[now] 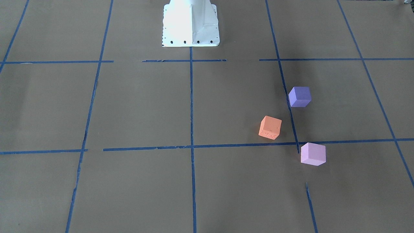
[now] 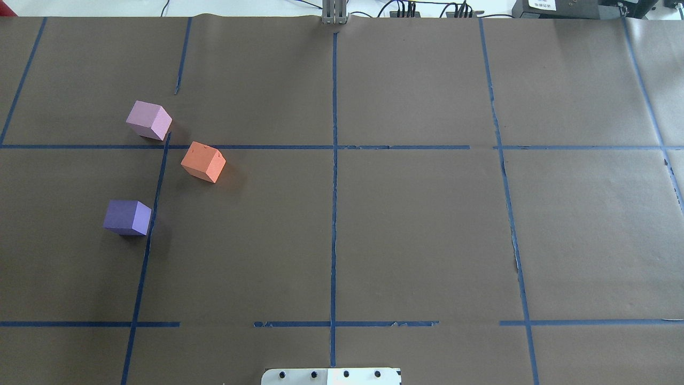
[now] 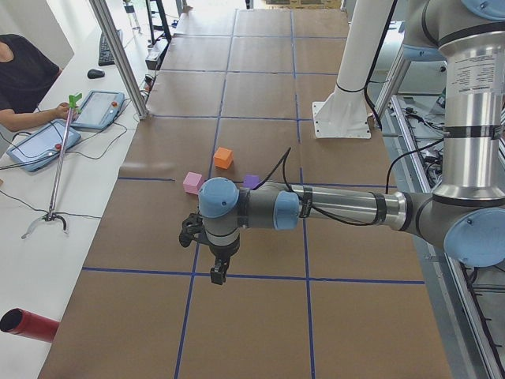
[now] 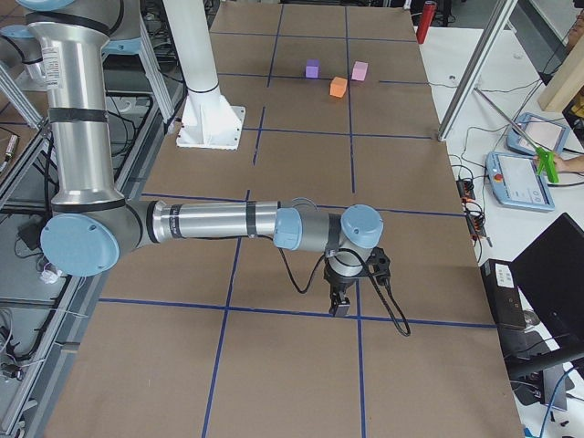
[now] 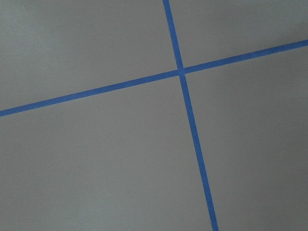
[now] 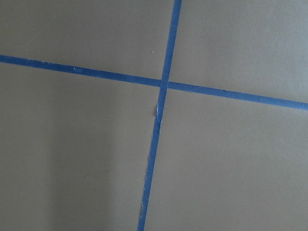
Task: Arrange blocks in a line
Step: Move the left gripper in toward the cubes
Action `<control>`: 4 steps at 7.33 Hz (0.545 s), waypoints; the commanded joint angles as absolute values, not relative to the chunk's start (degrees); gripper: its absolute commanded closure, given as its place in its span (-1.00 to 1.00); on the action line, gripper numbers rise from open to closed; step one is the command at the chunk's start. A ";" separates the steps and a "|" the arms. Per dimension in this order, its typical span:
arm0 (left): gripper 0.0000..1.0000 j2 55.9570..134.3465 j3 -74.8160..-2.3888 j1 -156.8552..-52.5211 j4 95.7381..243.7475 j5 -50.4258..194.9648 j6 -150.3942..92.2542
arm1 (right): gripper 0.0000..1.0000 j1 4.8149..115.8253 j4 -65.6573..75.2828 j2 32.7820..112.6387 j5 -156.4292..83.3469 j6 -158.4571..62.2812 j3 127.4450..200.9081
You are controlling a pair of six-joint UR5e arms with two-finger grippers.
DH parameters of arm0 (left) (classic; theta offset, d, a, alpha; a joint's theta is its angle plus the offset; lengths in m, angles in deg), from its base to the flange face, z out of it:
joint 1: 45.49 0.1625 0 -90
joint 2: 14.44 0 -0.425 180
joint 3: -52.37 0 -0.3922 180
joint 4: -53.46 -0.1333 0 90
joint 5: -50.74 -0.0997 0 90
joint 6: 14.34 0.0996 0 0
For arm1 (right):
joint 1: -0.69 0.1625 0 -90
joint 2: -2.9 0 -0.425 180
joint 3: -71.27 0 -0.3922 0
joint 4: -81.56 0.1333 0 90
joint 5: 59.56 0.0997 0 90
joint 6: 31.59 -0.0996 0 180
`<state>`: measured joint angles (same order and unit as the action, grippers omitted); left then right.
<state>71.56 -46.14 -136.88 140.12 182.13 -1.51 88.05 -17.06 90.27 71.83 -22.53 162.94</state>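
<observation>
Overhead exterior is showing the orange block (image 2: 203, 161), purple block (image 2: 127, 217) and pink block (image 2: 149, 120) sitting apart and crooked, in a triangle. The left claw (image 3: 215, 275) and right claw (image 4: 339, 308) are both apart.

Robotics lab; tape-gridded table (image 2: 427, 240); teach pendants (image 3: 99, 109) beside an operator (image 3: 24, 75)

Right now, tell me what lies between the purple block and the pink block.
Only bare brown paper, per the overhead view; the orange block sits off to one side, with a blue tape line alongside.
</observation>
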 commanded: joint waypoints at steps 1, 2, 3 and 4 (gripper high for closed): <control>-1.00 71.08 -46.68 -136.90 140.04 182.22 -1.51 | -1.00 88.05 -17.05 90.27 71.83 -22.53 162.94; -1.00 71.68 -46.51 -136.90 139.77 182.22 -1.51 | -1.00 88.05 -17.05 90.27 71.83 -22.45 162.94; -1.00 71.69 -46.86 -136.90 139.77 182.31 -1.68 | -1.00 88.05 -17.05 90.27 71.83 -22.53 162.94; -1.00 71.95 -48.95 -136.90 139.16 183.18 -2.21 | -1.00 88.05 -17.05 90.27 71.83 -22.53 162.94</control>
